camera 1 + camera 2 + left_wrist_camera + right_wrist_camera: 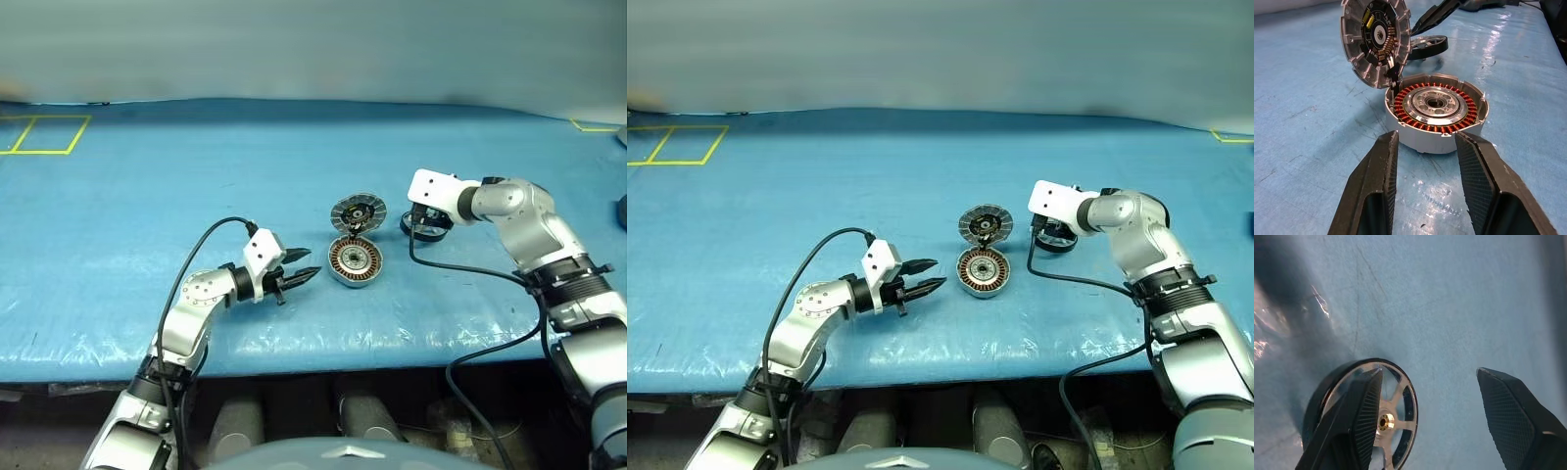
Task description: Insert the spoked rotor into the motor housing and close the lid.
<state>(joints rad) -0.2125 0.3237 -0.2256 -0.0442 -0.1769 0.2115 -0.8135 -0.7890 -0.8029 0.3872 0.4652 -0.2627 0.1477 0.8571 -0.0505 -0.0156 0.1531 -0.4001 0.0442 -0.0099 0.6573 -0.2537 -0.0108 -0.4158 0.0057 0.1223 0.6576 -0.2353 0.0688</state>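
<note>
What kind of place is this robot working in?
Probably a robotics lab or test bench: a table under a blue cover with yellow tape squares, and motor parts laid out, an open motor housing and spoked rotor.

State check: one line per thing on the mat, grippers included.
motor housing: flat on the blue mat, open at the top, copper windings exposed, no rotor in it.
lid: open, standing on edge at the housing's rim, inner face showing.
spoked rotor: lying flat on the mat, not gripped.
left gripper: open, empty, pointing at the housing.
right gripper: open, over the rotor, one finger in front of it.
</note>
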